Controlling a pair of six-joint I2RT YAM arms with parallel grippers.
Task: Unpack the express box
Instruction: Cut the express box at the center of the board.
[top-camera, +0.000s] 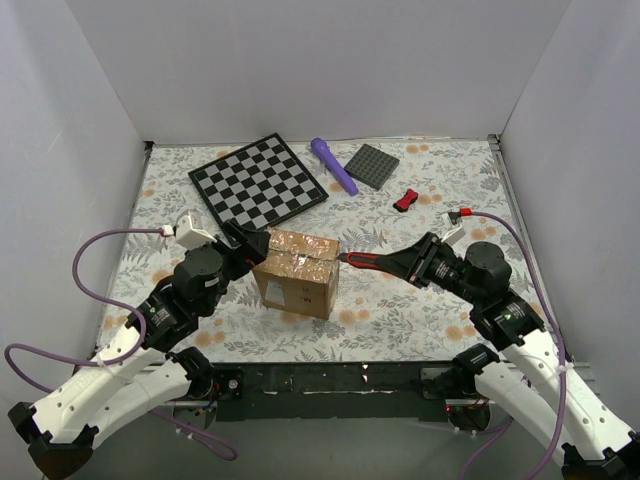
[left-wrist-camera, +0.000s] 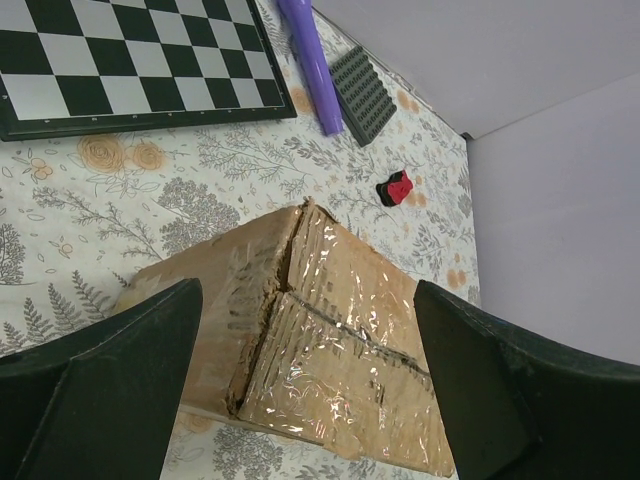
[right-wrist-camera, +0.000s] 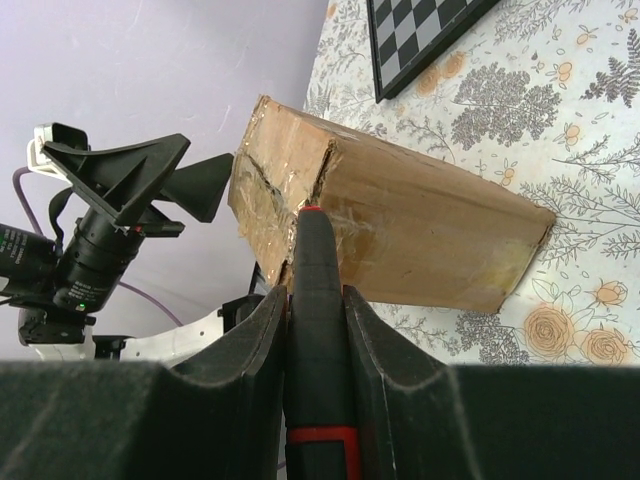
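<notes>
The chessboard (top-camera: 258, 181) lies behind the express box (top-camera: 297, 272).

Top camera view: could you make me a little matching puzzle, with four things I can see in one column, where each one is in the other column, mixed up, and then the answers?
Things
1. express box
2. chessboard
3. purple stick
4. black-and-red tool

Places
A. lying between the chessboard and the grey studded plate
B. clamped in the right gripper, its tip at the box's top
C. a little left of centre, beyond the box
D. in the middle, flaps down under shiny tape

Pairs: 1-D, 2-C, 3-A, 4-B
</notes>
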